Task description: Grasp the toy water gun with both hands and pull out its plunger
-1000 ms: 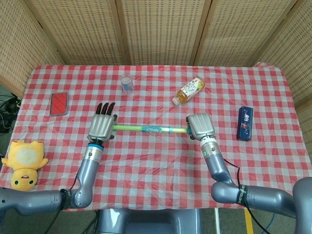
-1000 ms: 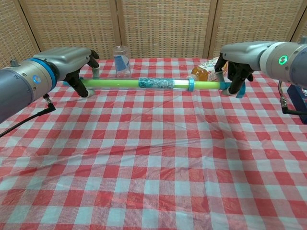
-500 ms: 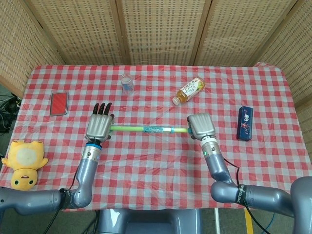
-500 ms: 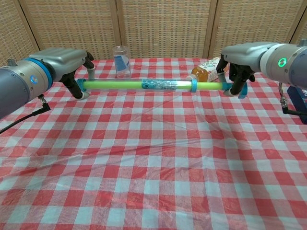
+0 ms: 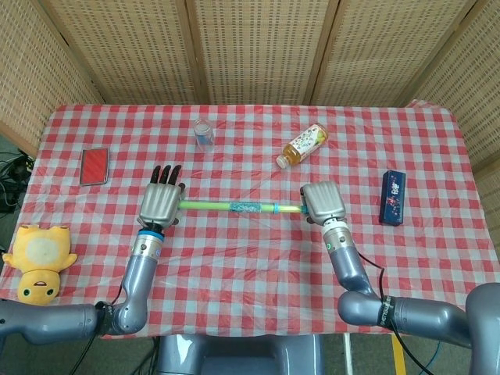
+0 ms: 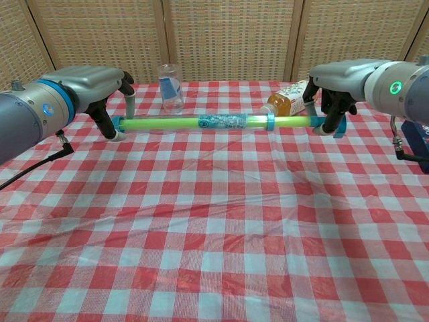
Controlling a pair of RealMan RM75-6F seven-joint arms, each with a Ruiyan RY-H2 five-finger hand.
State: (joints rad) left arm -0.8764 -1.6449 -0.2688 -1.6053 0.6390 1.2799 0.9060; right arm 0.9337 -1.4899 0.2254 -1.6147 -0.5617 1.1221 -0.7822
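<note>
From the chest view the toy water gun hangs clear above the checked tablecloth — a slim clear tube with green inside and blue collars. The left hand curls round one end, the right hand clamps the blue handle; overhead, the knuckles hide both grips — apparently firm
</note>
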